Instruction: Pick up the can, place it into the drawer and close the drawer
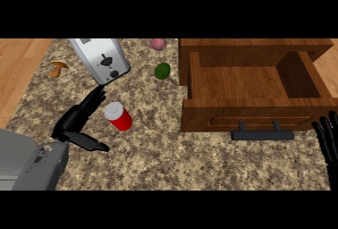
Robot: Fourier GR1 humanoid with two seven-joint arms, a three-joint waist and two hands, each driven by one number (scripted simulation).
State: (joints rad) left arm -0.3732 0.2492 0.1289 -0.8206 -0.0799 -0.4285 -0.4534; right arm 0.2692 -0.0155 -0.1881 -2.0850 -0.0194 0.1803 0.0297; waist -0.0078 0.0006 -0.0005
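Left robot hand [78, 117] open, fingers straight and pointing up toward the toaster, thumb spread low; the red cylindrical can with pale top [118, 116] sits just beside the fingers, in the gap between fingers and thumb, not yet held. Right robot hand [326, 137] open, fingers up, resting at the view's right edge near the drawer front.

Can stands on the speckled stone bench [171, 156], tilted slightly in this view, left of the open wooden drawer [251, 82]. Likely light and rigid, smooth metal sides, so prone to slip or tip if nudged; best taken round the mid-body, fingers and thumb on opposite sides.

Drawer's black bar handle [262, 135] faces the robot. Further out: silver toaster [100, 59], green fruit [162, 70], pink item [158, 43], brown mushroom [57, 68].
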